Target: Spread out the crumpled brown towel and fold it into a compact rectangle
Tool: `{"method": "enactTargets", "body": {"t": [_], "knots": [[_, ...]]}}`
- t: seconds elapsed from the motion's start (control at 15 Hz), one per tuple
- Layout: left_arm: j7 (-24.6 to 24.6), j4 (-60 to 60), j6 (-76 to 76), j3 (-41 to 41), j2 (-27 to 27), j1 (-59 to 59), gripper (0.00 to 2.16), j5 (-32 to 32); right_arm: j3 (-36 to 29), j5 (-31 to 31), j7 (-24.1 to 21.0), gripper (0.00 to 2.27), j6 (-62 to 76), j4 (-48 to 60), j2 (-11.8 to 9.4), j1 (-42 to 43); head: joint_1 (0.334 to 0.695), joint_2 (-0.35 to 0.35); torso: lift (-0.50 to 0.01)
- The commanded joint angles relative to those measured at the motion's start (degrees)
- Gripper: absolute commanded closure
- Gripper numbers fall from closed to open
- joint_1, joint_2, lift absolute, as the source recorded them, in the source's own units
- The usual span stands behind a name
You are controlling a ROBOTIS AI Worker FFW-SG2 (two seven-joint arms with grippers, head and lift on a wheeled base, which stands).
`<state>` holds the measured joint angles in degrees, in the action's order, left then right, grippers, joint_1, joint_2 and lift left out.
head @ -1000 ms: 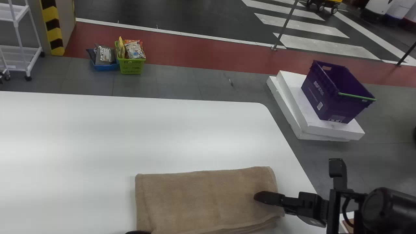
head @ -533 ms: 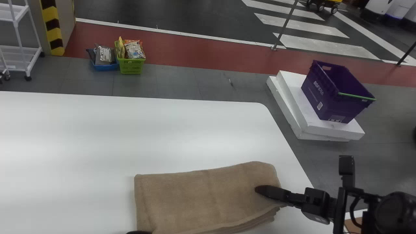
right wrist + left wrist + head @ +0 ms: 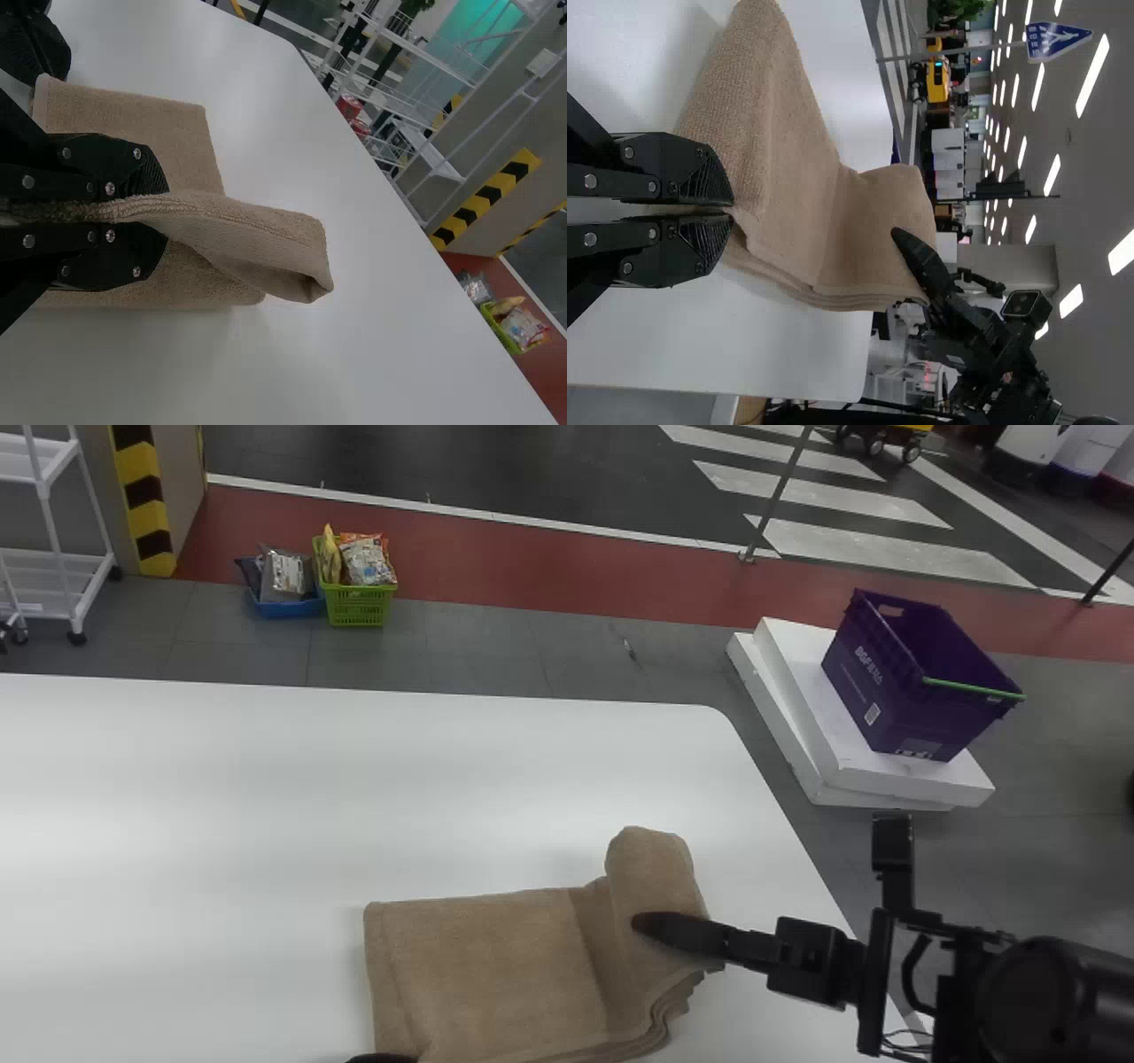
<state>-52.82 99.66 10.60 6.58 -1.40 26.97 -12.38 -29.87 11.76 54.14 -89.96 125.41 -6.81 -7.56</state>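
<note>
The brown towel (image 3: pixel 496 965) lies in layers at 6 o'clock in the head view, its 2 o'clock end lifted and curling over. The right end effector (image 3: pixel 166 212) clenches that end's stacked edge; the left end effector (image 3: pixel 733 212) pinches the cloth at the towel's 8 o'clock. The layers fan apart near 4 o'clock, so an uneven pull could skew the fold. The drooping far part might tuck under and leave a lump, and a slack left pinch could let the whole stack slide. The worktop (image 3: pixel 266 806) has its side edge at the towel's 3 o'clock, beneath the right arm; broad white surface runs from 9 to 12 o'clock, giving room to fold inward.
</note>
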Motion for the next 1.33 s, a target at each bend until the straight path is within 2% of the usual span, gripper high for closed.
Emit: {"method": "enactTargets", "body": {"t": [0.0,0.33,1.2,1.27], "knots": [[0.0,0.0,0.2,-0.1,0.0,0.0,1.06,0.1,3.4,-1.0,-0.1,1.06,-0.1,1.0,0.6,0.0,0.695,-0.350,-0.127],[0.0,0.0,0.2,-0.2,-0.1,0.0,1.06,0.3,9.4,-3.1,-0.4,1.06,-0.1,3.0,1.9,-0.1,0.695,-0.350,-0.127],[-0.4,0.2,0.2,-0.4,-0.1,-0.1,1.06,0.3,21.3,-7.5,-3.1,1.06,-0.1,3.1,4.0,1.8,0.695,-0.219,-0.127],[-0.4,0.2,0.2,-0.4,-0.2,-0.1,1.06,0.3,21.5,-7.8,-3.2,1.06,-0.1,3.0,4.9,2.2,0.695,-0.207,-0.127]]}}
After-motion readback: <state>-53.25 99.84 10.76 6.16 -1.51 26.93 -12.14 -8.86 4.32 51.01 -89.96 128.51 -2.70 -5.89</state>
